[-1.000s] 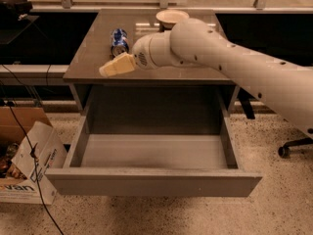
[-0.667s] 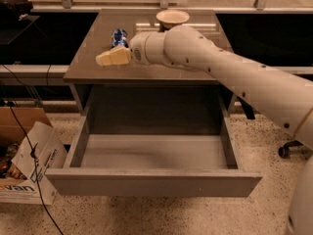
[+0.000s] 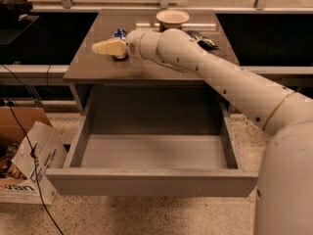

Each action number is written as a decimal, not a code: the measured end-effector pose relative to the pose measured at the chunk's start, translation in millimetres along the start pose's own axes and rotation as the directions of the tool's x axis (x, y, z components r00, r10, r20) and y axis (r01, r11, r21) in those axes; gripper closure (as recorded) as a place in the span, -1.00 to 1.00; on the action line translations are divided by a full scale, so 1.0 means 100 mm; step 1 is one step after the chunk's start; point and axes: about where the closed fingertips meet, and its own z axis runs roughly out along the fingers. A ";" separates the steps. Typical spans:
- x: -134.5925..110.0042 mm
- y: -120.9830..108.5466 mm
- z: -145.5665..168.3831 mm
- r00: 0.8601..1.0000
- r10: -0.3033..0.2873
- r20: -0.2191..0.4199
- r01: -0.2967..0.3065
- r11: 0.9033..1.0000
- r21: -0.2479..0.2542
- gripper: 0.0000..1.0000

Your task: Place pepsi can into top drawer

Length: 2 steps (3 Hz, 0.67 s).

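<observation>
The pepsi can (image 3: 119, 34) is a small blue object with white marks on the brown cabinet top, toward the back left. Only its top and bottom edge show, because my gripper (image 3: 106, 48) is right in front of it, low over the cabinet top. My arm reaches in from the right across the cabinet. I cannot tell whether the gripper touches the can. The top drawer (image 3: 151, 181) is pulled fully open below the cabinet top, and its grey inside holds nothing.
A tan bowl (image 3: 172, 18) stands at the back middle of the cabinet top (image 3: 98, 70). A dark flat snack bag (image 3: 201, 39) lies to its right, partly behind my arm. A cardboard box (image 3: 27, 165) and cables sit on the floor at the left.
My gripper has moved left and back across the cabinet top, from beside the can to right in front of it. The drawer and the other objects have not moved.
</observation>
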 end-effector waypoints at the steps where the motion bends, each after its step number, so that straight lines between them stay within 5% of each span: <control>1: 0.04 -0.16 0.30 0.998 0.049 0.029 -0.048 0.999 -0.006 -1.00; 2: 0.03 -0.24 0.49 0.997 0.062 0.042 -0.062 0.998 -0.008 -1.00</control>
